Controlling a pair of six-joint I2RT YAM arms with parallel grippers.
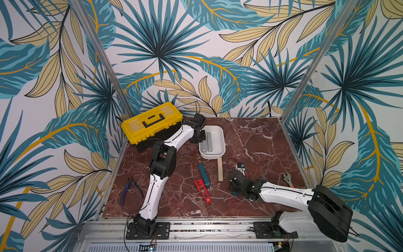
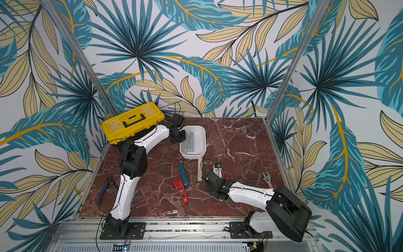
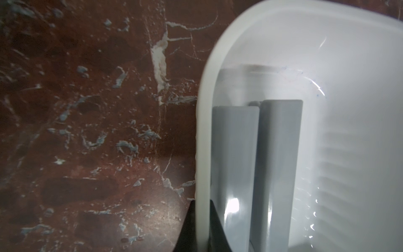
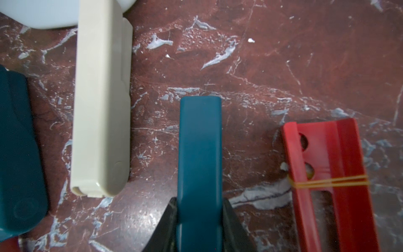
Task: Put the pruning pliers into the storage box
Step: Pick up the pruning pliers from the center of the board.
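Note:
The white storage box stands at the back middle of the table, with two grey bars lying in it. My left gripper is shut on the box's left-side rim, one jaw inside and one outside, next to the grey bars. My right gripper is shut on a teal bar low over the table. Around it lie a beige bar, a second teal bar and a red truss bar bound with a rubber band. In a top view another red bar lies beside the teal one.
A yellow toolbox sits at the back left, behind the left arm. Blue-handled cutters lie at the left edge, and an adjustable wrench at the right edge. Metal frame posts stand at the back corners.

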